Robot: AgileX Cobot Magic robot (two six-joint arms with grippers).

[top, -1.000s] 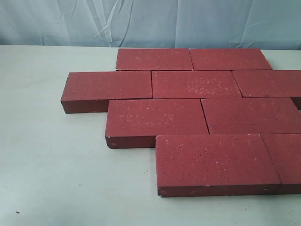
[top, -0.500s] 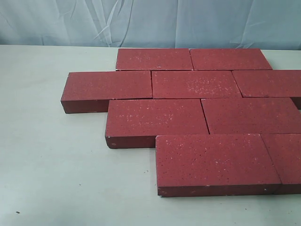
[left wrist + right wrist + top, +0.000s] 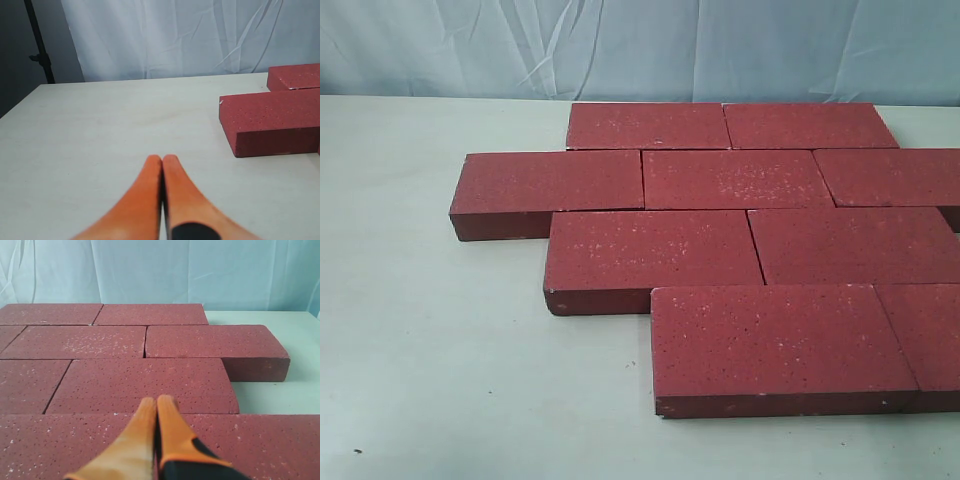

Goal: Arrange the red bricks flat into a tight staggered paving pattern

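Several dark-red bricks (image 3: 730, 180) lie flat in tight staggered rows on the pale table (image 3: 430, 340) in the exterior view, where neither gripper shows. The nearest brick (image 3: 775, 340) sits at the front right. In the left wrist view my left gripper (image 3: 162, 159) is shut and empty over bare table, with a brick (image 3: 272, 120) off to one side. In the right wrist view my right gripper (image 3: 157, 401) is shut, holding nothing, and hovers over the paved bricks (image 3: 145, 377).
A pale blue-white cloth backdrop (image 3: 640, 45) hangs behind the table. A dark stand pole (image 3: 39, 45) rises beyond the table's edge in the left wrist view. Bare table surface lies left of and in front of the bricks.
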